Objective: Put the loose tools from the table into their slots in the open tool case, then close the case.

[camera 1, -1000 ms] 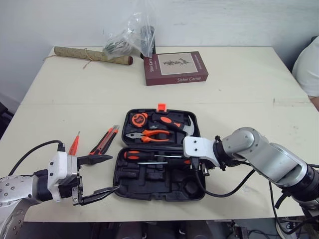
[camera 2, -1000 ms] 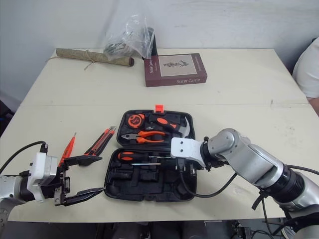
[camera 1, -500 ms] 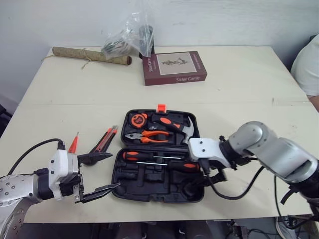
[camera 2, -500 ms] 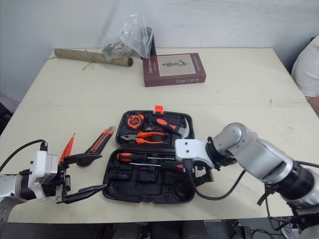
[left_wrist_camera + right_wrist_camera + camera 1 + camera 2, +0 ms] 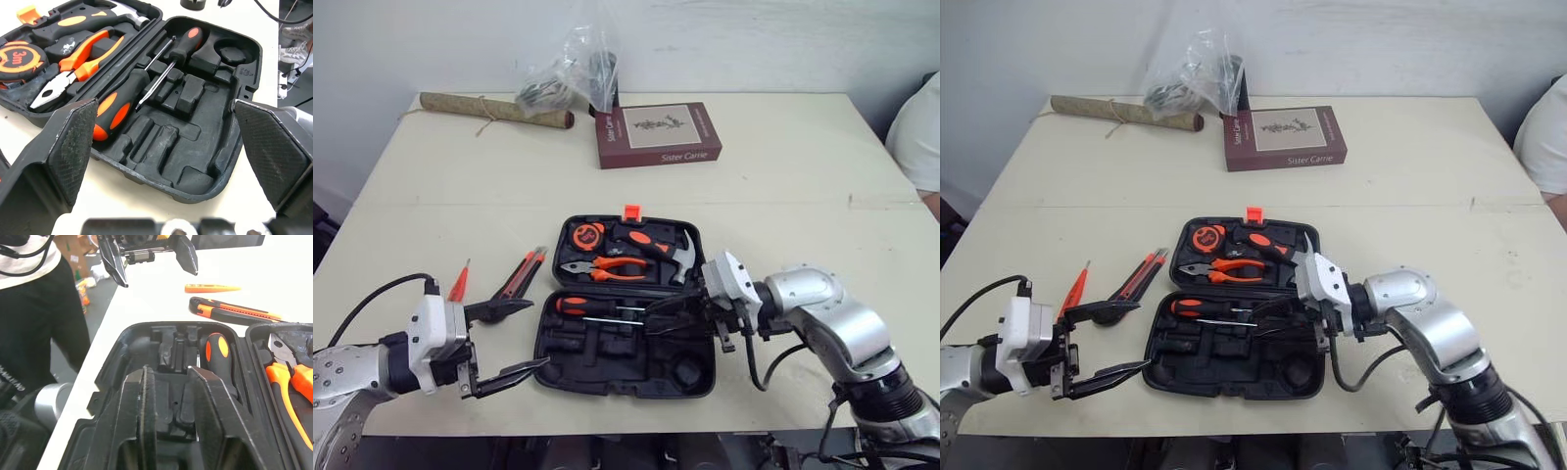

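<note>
Cream table (image 5: 783, 176) carrying open case (image 5: 607, 367); knife (image 5: 517, 277) and tester pen (image 5: 460, 281) lying just left of it. Left gripper (image 5: 538, 335) gaping beside case, straddling nothing. Right gripper (image 5: 658, 315) hovering over case, slightly parted, empty.

The book (image 5: 658, 134) reads "Sister Carrie"; the tape measure (image 5: 19, 58) "3m".

Tool case (image 5: 607, 364) matt black plastic; hammer (image 5: 658, 245) head shiny metal.
</note>
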You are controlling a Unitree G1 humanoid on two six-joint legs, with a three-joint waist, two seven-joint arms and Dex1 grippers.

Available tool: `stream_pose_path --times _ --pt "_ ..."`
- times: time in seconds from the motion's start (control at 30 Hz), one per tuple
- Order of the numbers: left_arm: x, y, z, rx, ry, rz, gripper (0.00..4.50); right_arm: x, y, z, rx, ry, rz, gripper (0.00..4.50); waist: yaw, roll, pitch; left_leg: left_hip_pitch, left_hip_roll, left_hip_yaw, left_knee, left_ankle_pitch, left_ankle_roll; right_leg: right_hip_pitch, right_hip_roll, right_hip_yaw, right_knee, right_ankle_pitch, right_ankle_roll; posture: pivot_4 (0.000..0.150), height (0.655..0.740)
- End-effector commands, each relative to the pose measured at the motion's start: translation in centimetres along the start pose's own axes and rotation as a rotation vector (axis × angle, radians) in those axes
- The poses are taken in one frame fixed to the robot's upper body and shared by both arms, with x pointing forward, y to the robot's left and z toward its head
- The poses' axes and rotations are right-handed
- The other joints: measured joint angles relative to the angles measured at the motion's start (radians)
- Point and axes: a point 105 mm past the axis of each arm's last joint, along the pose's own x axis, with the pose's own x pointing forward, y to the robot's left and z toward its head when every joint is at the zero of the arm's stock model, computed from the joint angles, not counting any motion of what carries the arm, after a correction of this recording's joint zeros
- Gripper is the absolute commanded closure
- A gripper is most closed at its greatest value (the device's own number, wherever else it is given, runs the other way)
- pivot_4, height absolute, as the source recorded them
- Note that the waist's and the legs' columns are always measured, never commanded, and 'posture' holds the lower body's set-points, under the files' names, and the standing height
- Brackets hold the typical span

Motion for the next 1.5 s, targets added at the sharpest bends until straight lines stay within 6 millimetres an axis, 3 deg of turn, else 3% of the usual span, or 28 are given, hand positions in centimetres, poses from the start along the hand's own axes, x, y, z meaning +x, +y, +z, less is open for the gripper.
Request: stream_pose_path --times 0.03,0.3,0.5,0.67,0.73,0.8,0.83,0.93,1.03,1.1,1.2,1.27,1.33,1.5 --pt "0.3 0.1 0.4 0.033 -0.015 -0.016 0.0 0.5 -0.7 -2.0 -0.033 0.029 -0.065 4.48 -0.001 0.0 0.0 0.0 0.0 0.0 0.0 0.0 0.0 0.0 0.0 0.0 0.0 0.0 0.0 0.15 0.74" --pt "0.3 0.4 0.3 0.045 -0.014 -0.018 0.0 0.1 0.0 -8.7 -0.023 0.243 -0.06 4.48 -0.002 0.0 0.0 0.002 0.0 0.0 0.0 0.001 -0.001 0.001 0.001 0.0 0.0 0.0 0.0 0.15 0.74" --pt "0.2 0.7 0.2 0.052 -0.013 0.002 0.0 -0.7 0.6 -12.2 0.034 0.435 -0.059 4.48 0.0 -0.003 -0.006 0.018 0.001 0.0 -0.003 -0.002 -0.002 0.017 0.0 0.001 -0.006 0.0 -0.001 0.15 0.74" --pt "0.1 0.8 0.2 0.055 -0.013 0.011 0.0 -0.1 0.1 -11.3 0.042 0.425 -0.074 4.48 -0.002 -0.008 -0.019 0.02 0.004 -0.002 -0.003 -0.004 -0.005 0.018 -0.003 0.009 -0.005 -0.002 -0.003 0.15 0.74" --pt "0.0 1.1 0.3 0.057 -0.021 0.038 0.0 0.4 0.0 -8.5 0.023 0.268 -0.064 4.48 -0.001 -0.009 -0.02 0.021 0.005 -0.002 -0.003 -0.004 -0.006 0.018 -0.002 0.01 -0.005 -0.002 -0.004 0.15 0.74" --pt "-0.5 1.4 0.4 0.05 -0.025 0.075 0.0 -0.3 -0.7 -5.6 -0.001 0.112 -0.107 4.48 0.002 -0.008 -0.019 0.02 0.005 -0.002 -0.003 -0.004 -0.006 0.018 -0.002 0.01 -0.005 -0.002 -0.004 0.15 0.74" --pt "-0.9 1.6 0.4 0.044 -0.022 0.098 0.0 -1.0 -1.2 -4.7 0.004 0.073 -0.15 4.48 0.003 -0.007 -0.017 0.018 0.005 -0.003 -0.003 -0.004 -0.006 0.016 -0.002 0.01 -0.006 -0.002 -0.004 0.15 0.74" --pt "-3.3 2.6 -0.3 0.016 0.0 0.218 0.0 -3.5 -1.5 -2.1 0.002 -0.041 -0.255 3.68 0.002 0.0 -0.011 0.015 0.005 -0.002 -0.003 -0.005 -0.005 0.014 -0.003 0.01 -0.006 -0.002 -0.004 0.15 0.74" --pt "-7.1 4.2 -1.3 0.008 0.042 0.383 0.0 -6.3 -0.1 -2.0 -0.003 0.005 -0.296 2.39 0.003 0.004 -0.007 0.014 0.005 -0.002 -0.003 -0.005 -0.005 0.014 -0.002 0.009 -0.006 -0.002 -0.004 0.15 0.74" --pt "-10.6 5.5 -1.3 0.004 0.046 0.534 0.0 -9.5 -0.6 -1.5 0.003 -0.003 -0.412 1.52 0.0 0.002 -0.004 0.015 0.006 -0.001 -0.005 -0.005 -0.004 0.014 -0.001 0.006 -0.008 -0.002 -0.004 0.15 0.74" --pt "-15.2 5.6 -2.4 -0.029 0.109 0.685 0.0 -15.3 -0.3 -2.0 -0.024 0.07 -0.553 0.2 -0.002 0.0 -0.001 0.015 0.005 0.001 -0.005 -0.006 -0.003 0.014 -0.001 0.001 -0.009 -0.002 -0.004 0.15 0.74" --pt "-18.7 5.5 -3.8 -0.084 0.14 0.818 0.0 -19.4 0.5 -3.7 0.01 0.171 -0.662 0.09 -0.001 0.0 -0.001 0.016 0.004 0.002 -0.004 -0.008 0.0 0.014 -0.002 0.001 -0.009 -0.001 -0.003 0.15 0.74" --pt "-20.6 5.5 -4.6 -0.094 0.148 0.9 0.0 -21.6 1.2 -4.8 0.004 0.235 -0.712 0.09 0.0 -0.002 0.0 0.016 0.004 0.002 -0.004 -0.009 0.0 0.014 -0.002 0.001 -0.011 -0.001 -0.003 0.15 0.74" --pt "-26.0 4.2 -7.1 -0.151 0.214 1.122 0.0 -29.8 3.8 -7.9 0.092 0.436 -0.982 0.09 -0.002 -0.002 0.001 0.016 0.004 0.003 -0.004 -0.01 0.0 0.013 -0.004 0.002 -0.011 -0.001 -0.003 0.15 0.74"
